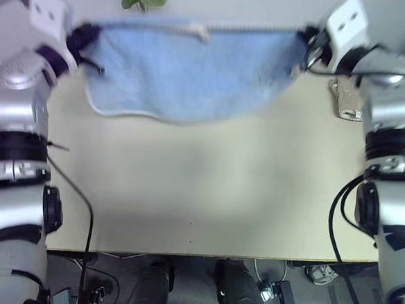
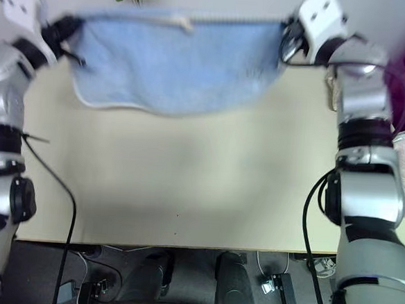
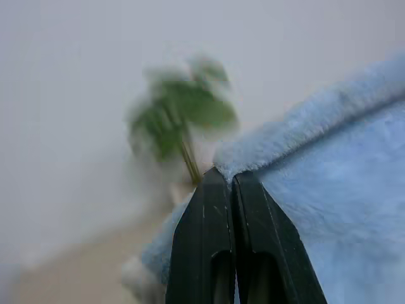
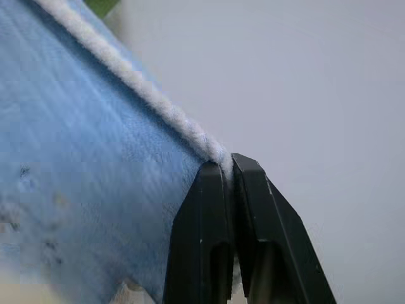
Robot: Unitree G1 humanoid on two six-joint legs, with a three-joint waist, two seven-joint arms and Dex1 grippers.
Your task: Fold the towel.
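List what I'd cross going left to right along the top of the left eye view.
left gripper → towel, stretched between both grippers → right gripper → beige towel on the table.

Pale cream table [image 1: 186, 192], a folded beige towel [image 1: 347, 98] lying at its far right edge

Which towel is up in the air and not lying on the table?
The light blue towel. It hangs stretched between the left gripper and right gripper, each pinching a top corner. The beige towel lies on the table.
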